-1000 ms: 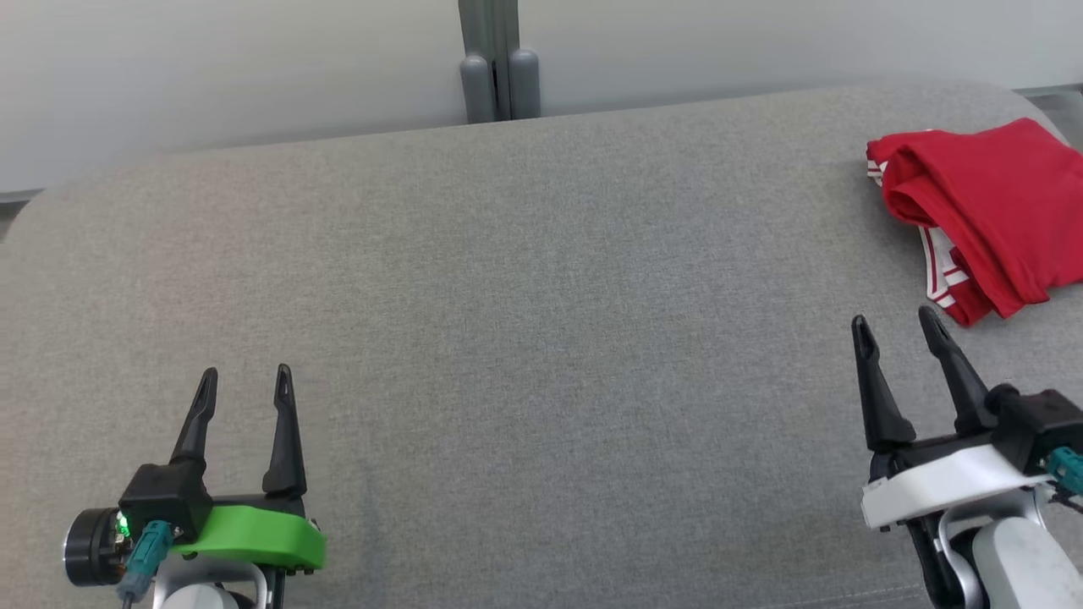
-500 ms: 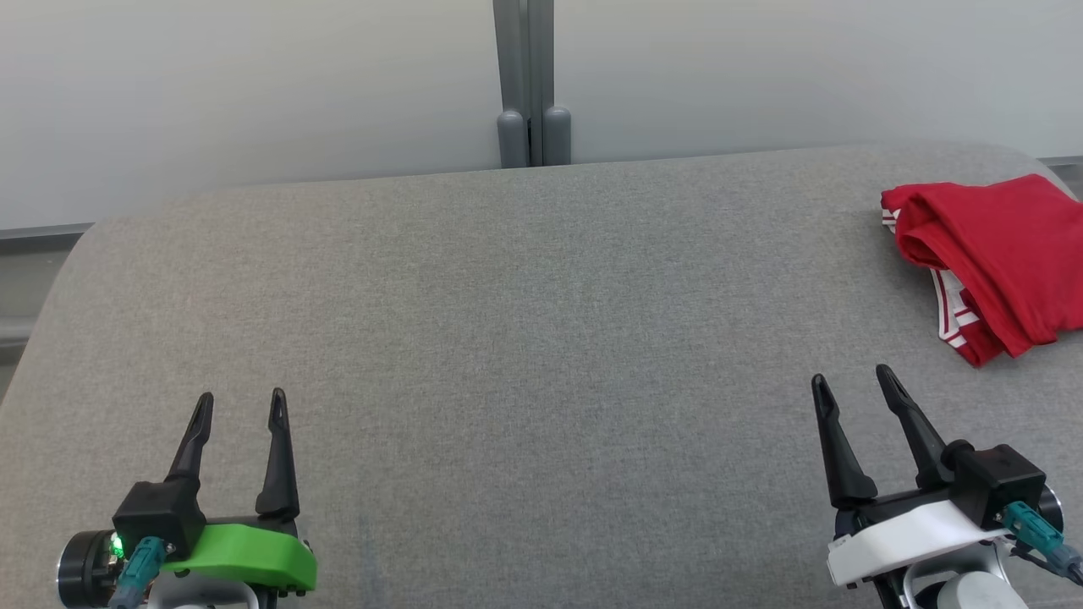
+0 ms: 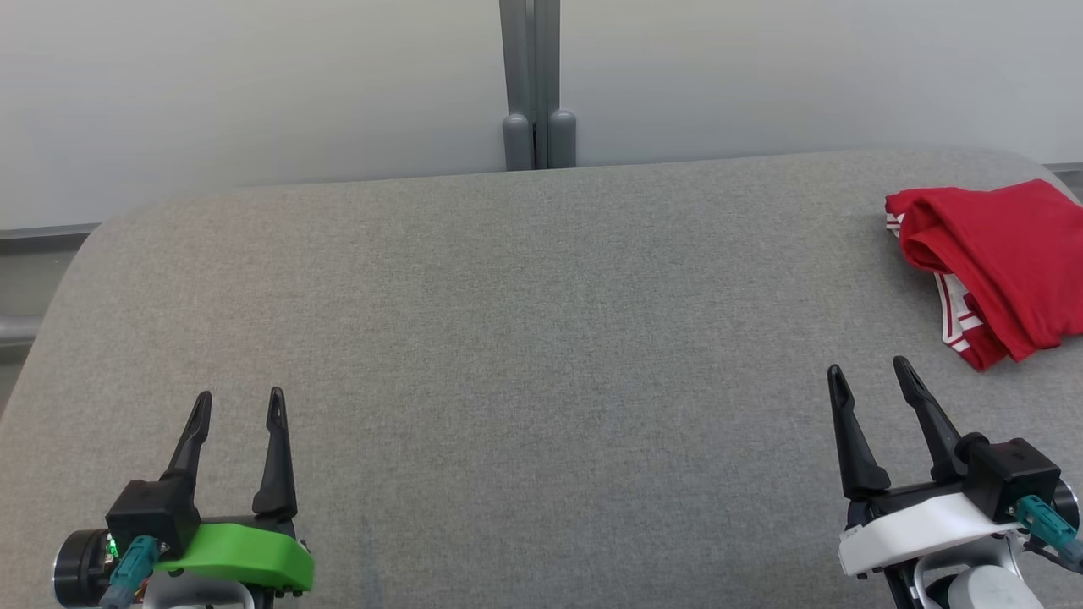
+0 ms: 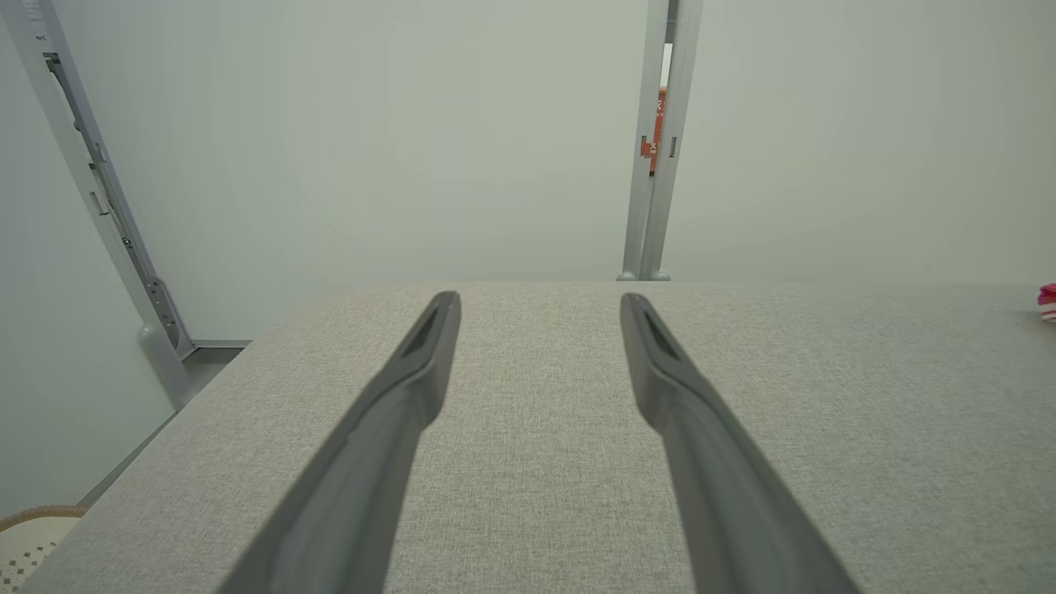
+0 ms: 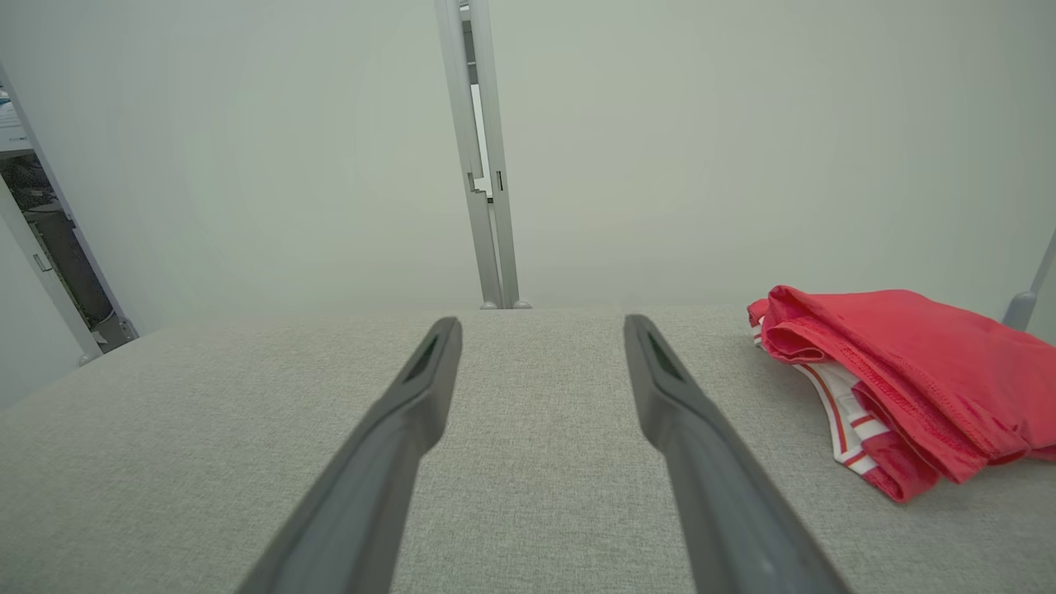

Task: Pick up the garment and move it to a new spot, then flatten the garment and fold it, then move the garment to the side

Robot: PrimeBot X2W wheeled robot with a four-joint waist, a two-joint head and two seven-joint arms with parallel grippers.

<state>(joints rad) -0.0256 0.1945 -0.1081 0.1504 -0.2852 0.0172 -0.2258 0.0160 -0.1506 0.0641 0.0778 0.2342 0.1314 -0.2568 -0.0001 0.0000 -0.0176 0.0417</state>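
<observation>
The garment (image 3: 998,254) is red with white striped trim and lies folded near the far right edge of the grey fabric surface (image 3: 525,338). In the right wrist view the garment (image 5: 899,371) sits to the right of my fingers. My right gripper (image 3: 870,375) is open, nearer than the garment and apart from it, with nothing between its fingers. My left gripper (image 3: 239,398) is open at the lower left, far from the garment. The left wrist view shows the left gripper (image 4: 540,301) empty, and a sliver of the garment (image 4: 1048,302) at the right edge.
A grey post (image 3: 537,85) stands against the pale wall behind the surface's far edge. The surface's rounded left corner (image 3: 93,245) drops to the floor. A second grey rail (image 4: 107,214) leans at the left in the left wrist view.
The head camera has tilted up, so the whole picture sits lower than a second ago. Both grippers stay open and empty. The garment lies as before.
</observation>
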